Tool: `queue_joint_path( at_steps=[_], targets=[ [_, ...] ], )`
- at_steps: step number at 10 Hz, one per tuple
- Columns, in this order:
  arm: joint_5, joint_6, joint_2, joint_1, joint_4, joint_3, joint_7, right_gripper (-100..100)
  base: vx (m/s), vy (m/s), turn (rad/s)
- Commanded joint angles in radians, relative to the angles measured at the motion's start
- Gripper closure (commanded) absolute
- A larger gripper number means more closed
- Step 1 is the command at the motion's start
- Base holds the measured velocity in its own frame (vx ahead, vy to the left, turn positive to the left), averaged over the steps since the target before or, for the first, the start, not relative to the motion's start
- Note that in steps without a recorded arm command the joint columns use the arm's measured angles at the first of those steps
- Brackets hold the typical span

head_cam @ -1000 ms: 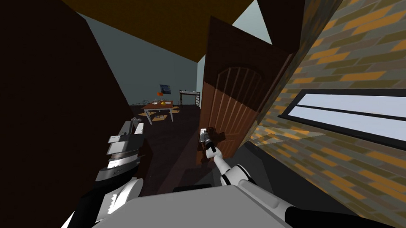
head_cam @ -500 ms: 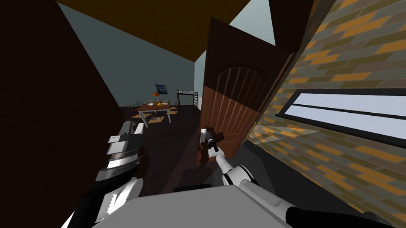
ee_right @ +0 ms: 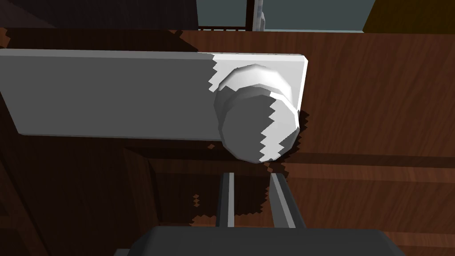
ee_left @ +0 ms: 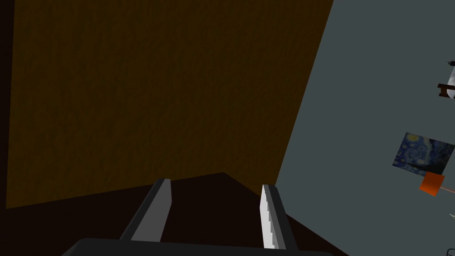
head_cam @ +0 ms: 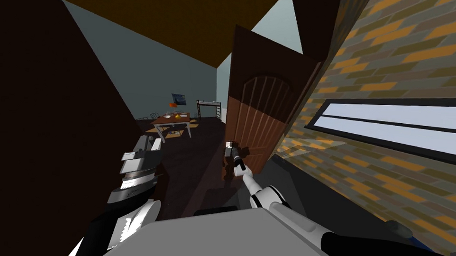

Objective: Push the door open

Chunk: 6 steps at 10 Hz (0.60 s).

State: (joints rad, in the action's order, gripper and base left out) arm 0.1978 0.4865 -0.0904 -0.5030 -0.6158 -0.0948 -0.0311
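Note:
A brown panelled door (head_cam: 261, 111) stands partly swung open ahead of me on the right. My right gripper (head_cam: 229, 150) is stretched out to the door's free edge at handle height. In the right wrist view its thin fingers (ee_right: 227, 195) stand partly open, with nothing between them, with their tips at the door's wood just beside the round grey-white knob (ee_right: 255, 120) and its long plate (ee_right: 111, 98). My left gripper (head_cam: 143, 154) is held up near the dark wall on the left. Its fingers (ee_left: 269, 213) are open and empty.
A brick wall with a long window (head_cam: 393, 125) runs along the right. A dark brown wall (head_cam: 42, 127) closes in the left. Through the opening lies a dark floor, a table (head_cam: 171, 121) with chairs, a wall picture (head_cam: 179, 99) and a rack (head_cam: 208, 108).
My view has shifted a little, and the room beyond has slid left. The door looks slightly narrower, swung a bit further away. My right gripper stays at the knob.

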Motion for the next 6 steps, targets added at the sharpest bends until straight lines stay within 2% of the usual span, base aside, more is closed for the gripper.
queue_joint_path(
  at_steps=[1,4,5,6],
  targets=[
    [0.000,-0.003,0.004,0.002,-0.005,-0.002,0.001,-100,-0.192,0.010,-0.028],
    [0.001,-0.006,0.017,0.002,-0.009,-0.005,0.001,-100,-0.259,0.038,-0.034],
    [0.001,-0.004,0.015,0.001,-0.007,-0.003,0.000,-100,-0.124,0.013,-0.010],
    [0.001,-0.002,0.012,0.002,-0.006,-0.001,-0.002,-100,0.110,0.025,0.027]
  ],
)
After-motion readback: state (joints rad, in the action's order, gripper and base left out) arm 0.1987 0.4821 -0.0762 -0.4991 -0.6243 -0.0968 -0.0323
